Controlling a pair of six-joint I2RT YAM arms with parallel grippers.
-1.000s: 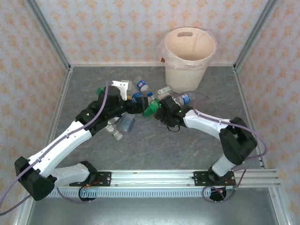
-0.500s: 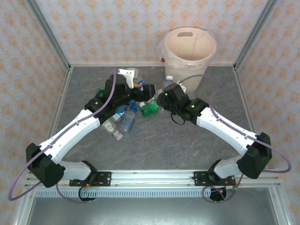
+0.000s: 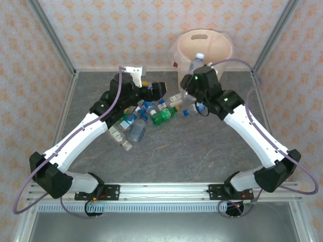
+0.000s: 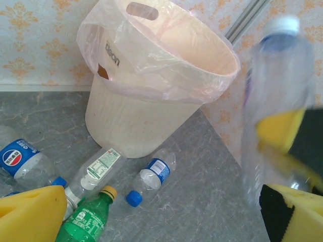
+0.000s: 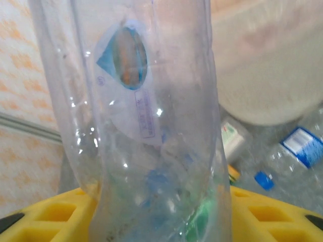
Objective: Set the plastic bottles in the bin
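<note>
On the left of the grey marbled surface [image 3: 176, 151], the left arm reaches to the far middle. The left pincer [image 3: 155, 89] hangs wide open and holds nothing, its yellow pads [image 4: 30, 214] well apart over a scatter of plastic bottles [image 3: 133, 126] lying on their sides. Under the pincer lie a clear one with a blue Pepsi label [image 4: 22, 161], a green bottle [image 4: 86, 217] with a yellow cap, and a clear one with a white-and-green label [image 4: 98, 169]. A small blue-capped bottle [image 4: 149, 179] lies just near the foot of the bin [image 4: 151, 106].

To the right, the right pincer [image 3: 193, 75] is closed on a clear bottle [image 3: 196, 64]. The bottle stands upright between the yellow pads [image 5: 262, 217], lifted off the surface, with its cap uppermost. From above, its cap sits at the bin's near rim. Whether it is already over the opening I cannot tell.

The cream-white bin stands upright at the far right, with a thin clear bag liner [image 4: 96, 35] folded over its rim.
</note>
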